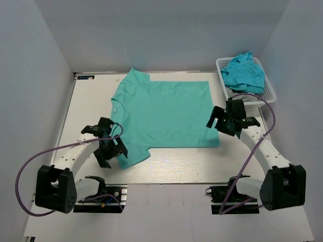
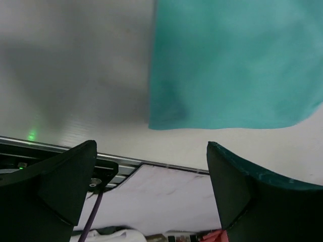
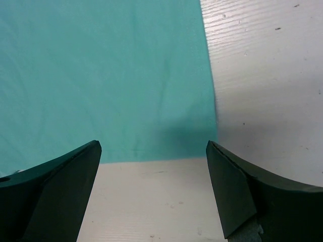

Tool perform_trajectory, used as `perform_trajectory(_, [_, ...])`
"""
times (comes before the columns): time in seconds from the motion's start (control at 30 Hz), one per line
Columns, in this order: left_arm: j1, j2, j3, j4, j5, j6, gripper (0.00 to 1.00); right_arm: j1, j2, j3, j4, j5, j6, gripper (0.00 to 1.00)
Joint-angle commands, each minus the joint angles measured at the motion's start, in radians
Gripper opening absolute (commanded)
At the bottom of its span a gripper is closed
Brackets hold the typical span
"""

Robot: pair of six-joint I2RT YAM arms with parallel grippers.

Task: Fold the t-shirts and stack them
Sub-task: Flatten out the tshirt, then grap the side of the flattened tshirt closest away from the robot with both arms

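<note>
Teal cotton pretty much everywhere here. In the top view, the spread t-shirt (image 1: 164, 113) lay flat on the table (image 1: 176, 169), filling the space between the two arms. The left gripper (image 1: 112, 153) sat right at the shirt's near sleeve with its jaws wide apart and nothing in them. The right gripper (image 1: 218, 122) was at the shirt's straight edge on the opposite side, also spread wide and empty. Behind the right gripper, right next to it, the bunched t-shirts (image 1: 245, 73) were heaped in a white basket (image 1: 271, 92).

In the left wrist view, both fingers (image 2: 60, 186) of the left gripper (image 2: 151, 174) were gaping with nothing between them. The spread t-shirt (image 2: 232, 60) was ahead and to the right, its bottom edge just past the fingertips. There was bare table (image 2: 75, 75) ahead to the left. A purple cable (image 2: 91, 217) hung down by the left finger.

In the right wrist view, the right gripper (image 3: 154, 176) was just as wide open and holding nothing. The spread t-shirt (image 3: 101, 75) covered everything ahead and to the left, its corner landing just ahead of the right finger (image 3: 252, 196). I couldn't tell whether either finger touched the fabric.
</note>
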Motion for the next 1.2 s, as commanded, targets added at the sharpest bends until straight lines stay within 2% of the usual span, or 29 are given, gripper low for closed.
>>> perform_trajectory(0.0, [-0.016, -0.039, -0.098, 0.054, 0.111, -0.067, 1.00, -0.003, -0.068, -0.039, 0.017, 0.042, 0.036, 0.90])
perform_trajectory(0.17, [-0.053, -0.022, -0.109, 0.066, 0.088, -0.089, 0.92, -0.003, -0.066, -0.067, 0.004, 0.070, 0.065, 0.90])
perform_trajectory(0.23, [-0.062, 0.019, -0.119, 0.085, 0.060, -0.107, 0.85, -0.003, -0.059, -0.064, -0.010, 0.094, 0.079, 0.90])
perform_trajectory(0.3, [-0.072, 0.052, -0.129, 0.117, 0.036, -0.133, 0.82, -0.006, -0.043, -0.042, -0.033, 0.104, 0.099, 0.90])
perform_trajectory(0.4, [-0.081, 0.124, -0.140, 0.186, 0.033, -0.146, 0.70, -0.006, -0.040, -0.044, -0.036, 0.087, 0.108, 0.90])
perform_trajectory(0.43, [-0.081, 0.145, -0.154, 0.198, 0.045, -0.135, 0.60, -0.007, -0.040, -0.048, -0.032, 0.082, 0.108, 0.90])
perform_trajectory(0.53, [-0.081, 0.216, -0.163, 0.226, 0.056, -0.121, 0.42, -0.006, -0.040, -0.056, -0.038, 0.081, 0.110, 0.90])
perform_trajectory(0.57, [-0.081, 0.226, -0.163, 0.226, 0.056, -0.110, 0.30, -0.006, -0.036, -0.057, -0.038, 0.081, 0.108, 0.90])
perform_trajectory(0.6, [-0.081, 0.240, -0.163, 0.226, 0.056, -0.101, 0.23, -0.007, -0.033, -0.068, -0.036, 0.076, 0.105, 0.90])
perform_trajectory(0.63, [-0.081, 0.240, -0.139, 0.235, 0.056, -0.101, 0.08, -0.007, -0.030, -0.071, -0.035, 0.059, 0.100, 0.90])
perform_trajectory(0.67, [-0.081, 0.240, -0.126, 0.235, 0.067, -0.101, 0.00, -0.007, -0.023, -0.073, -0.035, 0.055, 0.099, 0.90])
perform_trajectory(0.83, [-0.081, 0.211, -0.073, 0.188, 0.047, -0.092, 0.00, -0.007, 0.030, -0.102, -0.026, 0.016, 0.120, 0.82])
perform_trajectory(1.17, [-0.081, 0.156, -0.050, 0.151, 0.045, -0.092, 0.00, -0.012, 0.038, -0.202, 0.011, 0.067, 0.165, 0.82])
